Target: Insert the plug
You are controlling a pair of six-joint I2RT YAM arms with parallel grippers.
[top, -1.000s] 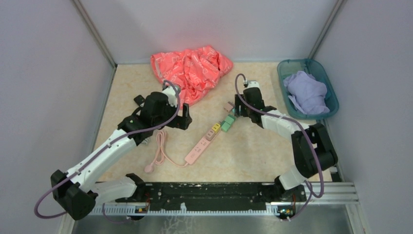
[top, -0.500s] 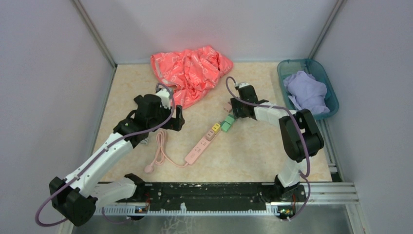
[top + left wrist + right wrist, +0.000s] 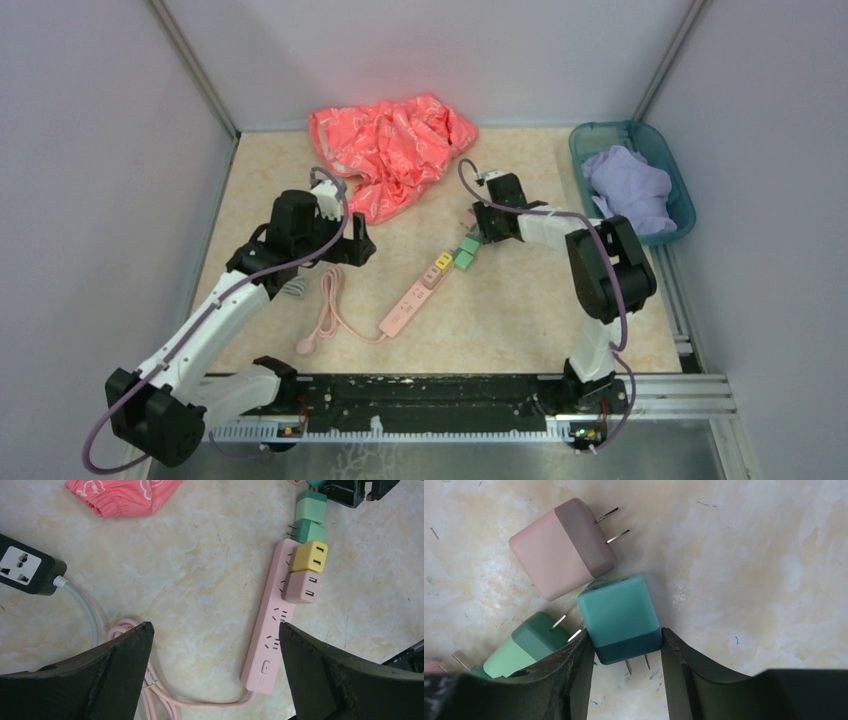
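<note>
A pink power strip (image 3: 410, 305) lies diagonally mid-table, and in the left wrist view (image 3: 272, 625) it carries a yellow plug (image 3: 308, 556) and a pink plug (image 3: 302, 586). My left gripper (image 3: 348, 245) hangs open and empty above the table left of the strip. My right gripper (image 3: 478, 228) sits low at the strip's far end. In the right wrist view it (image 3: 624, 640) is shut on the dark base of a teal plug (image 3: 619, 615), prongs pointing down in the frame. A pink-brown plug (image 3: 561, 547) and a green plug (image 3: 531, 642) lie loose beside it.
A red-pink plastic bag (image 3: 390, 145) lies at the back. A teal basket (image 3: 680, 215) with a lavender cloth stands at the right wall. A black socket block (image 3: 27, 570) with a grey cable lies left of the strip. The strip's pink cord (image 3: 325, 310) is coiled near the left arm.
My left gripper has drawn back to the left. My right gripper has come down and settled at the loose plugs by the strip's far end.
</note>
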